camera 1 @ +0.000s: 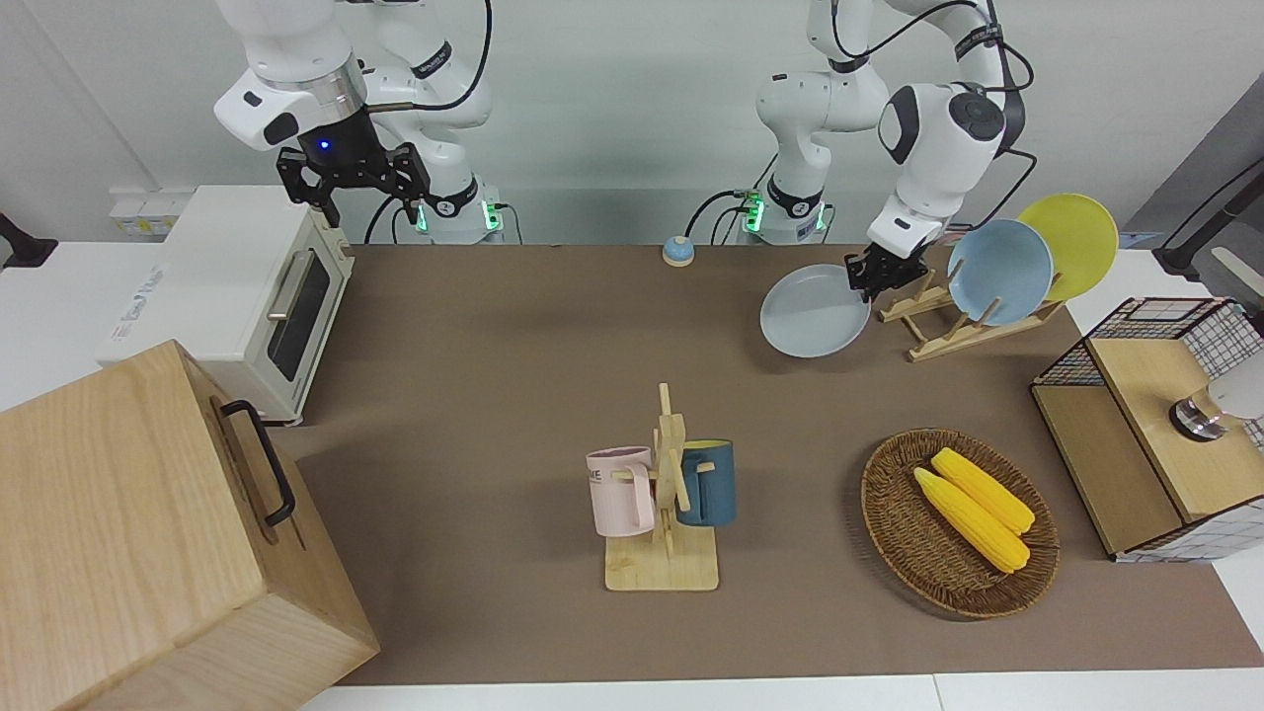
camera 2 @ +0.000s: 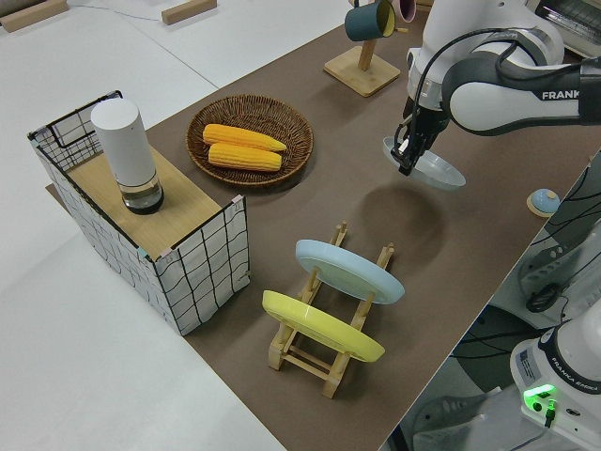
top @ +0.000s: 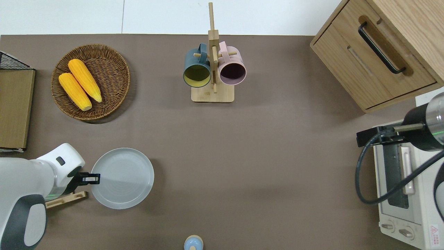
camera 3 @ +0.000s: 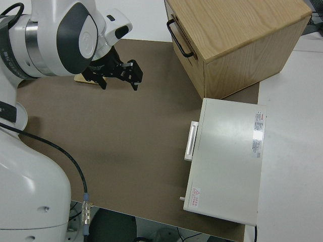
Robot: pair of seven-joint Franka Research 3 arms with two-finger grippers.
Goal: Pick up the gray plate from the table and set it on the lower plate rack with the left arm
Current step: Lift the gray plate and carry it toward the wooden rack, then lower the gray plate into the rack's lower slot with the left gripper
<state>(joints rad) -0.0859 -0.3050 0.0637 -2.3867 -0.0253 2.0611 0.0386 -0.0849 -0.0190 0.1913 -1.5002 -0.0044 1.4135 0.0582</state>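
Gray plate (camera 1: 812, 314) pinched at its rim by the left gripper (camera 1: 869, 277) and held in the air.

In the front view, the plate is seen gripped at its 3 o'clock edge, just beside the rack (camera 1: 938, 321), where a blue plate (camera 1: 999, 273) and a yellow plate (camera 1: 1076, 240) are already slotted; the right gripper (camera 1: 367, 190) is spread wide, its arm parked. In the overhead view, the fingers (top: 91, 178) are closed on the rim at 9 o'clock, and one rack rail (top: 66, 199) is visible at the plate's 8 o'clock. In the left side view, the plate (camera 2: 427, 167) is shown tilted and clear of the table (camera 2: 470, 244), its shadow cast below; the rack (camera 2: 324, 338) is set apart at 7 o'clock.
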